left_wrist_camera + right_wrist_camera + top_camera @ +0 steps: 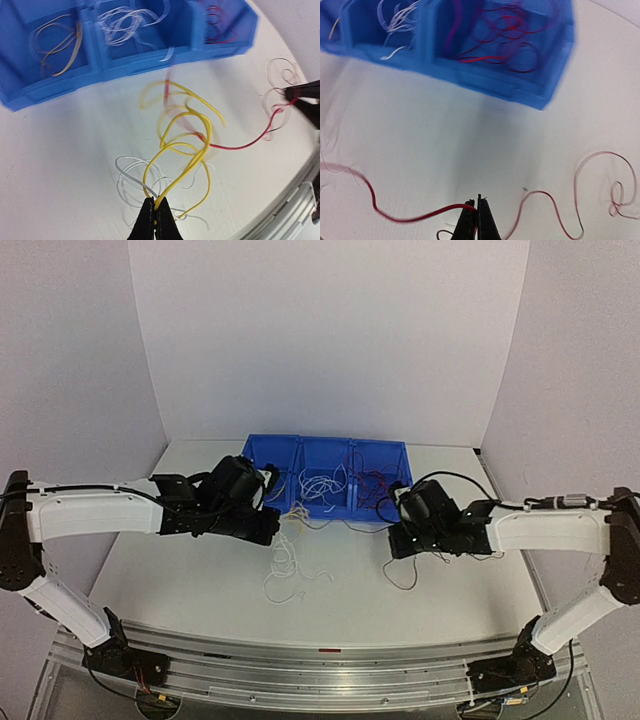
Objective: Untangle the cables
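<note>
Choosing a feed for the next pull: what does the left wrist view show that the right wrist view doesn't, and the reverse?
Left wrist only: the left gripper, jaws shut on the yellow cable, whose loops cross the red cable above loose white cables. Right wrist only: the right gripper up close, jaws shut on the red cable, and the binned red cables in detail. Both: the blue bin, the red cable, the right gripper (only a tip at the left view's right edge), the table.
</note>
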You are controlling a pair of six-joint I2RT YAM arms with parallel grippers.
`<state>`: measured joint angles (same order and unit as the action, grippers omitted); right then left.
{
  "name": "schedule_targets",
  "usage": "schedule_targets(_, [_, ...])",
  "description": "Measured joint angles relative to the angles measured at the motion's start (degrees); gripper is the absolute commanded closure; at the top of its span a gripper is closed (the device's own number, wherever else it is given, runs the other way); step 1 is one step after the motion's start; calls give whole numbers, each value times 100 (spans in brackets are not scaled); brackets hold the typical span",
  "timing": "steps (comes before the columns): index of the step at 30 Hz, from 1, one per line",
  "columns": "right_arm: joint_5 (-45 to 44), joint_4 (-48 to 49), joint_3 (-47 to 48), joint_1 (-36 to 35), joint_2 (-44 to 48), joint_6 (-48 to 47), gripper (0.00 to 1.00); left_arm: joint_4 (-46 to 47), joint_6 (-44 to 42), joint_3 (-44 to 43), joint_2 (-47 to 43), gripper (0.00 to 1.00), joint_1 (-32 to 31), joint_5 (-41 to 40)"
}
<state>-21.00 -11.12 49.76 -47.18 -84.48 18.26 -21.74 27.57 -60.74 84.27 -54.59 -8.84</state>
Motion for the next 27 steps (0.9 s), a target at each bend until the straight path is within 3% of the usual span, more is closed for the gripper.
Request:
schedule_targets(6, [-845,-1407,-489,1380,2067,558,100,-839,956,316,-158,100,985,-885])
schedule_targets(10, [-734,-2052,-585,1702,2841,652,100,-977,1173,779,-627,100,1295,-1005])
schedule_targets(19, [755,-2388,113,1705,2200,519,100,-440,1079,948,-1001,100,1222,-582])
schedule_targets(24, [452,-2390,506,1768,2025,324,100,-165,966,1013,-741,100,1222,-197])
schedule_targets(27, [392,-2424,542,2203,1670,241,100,25,939,1064,-509,100,1222,63])
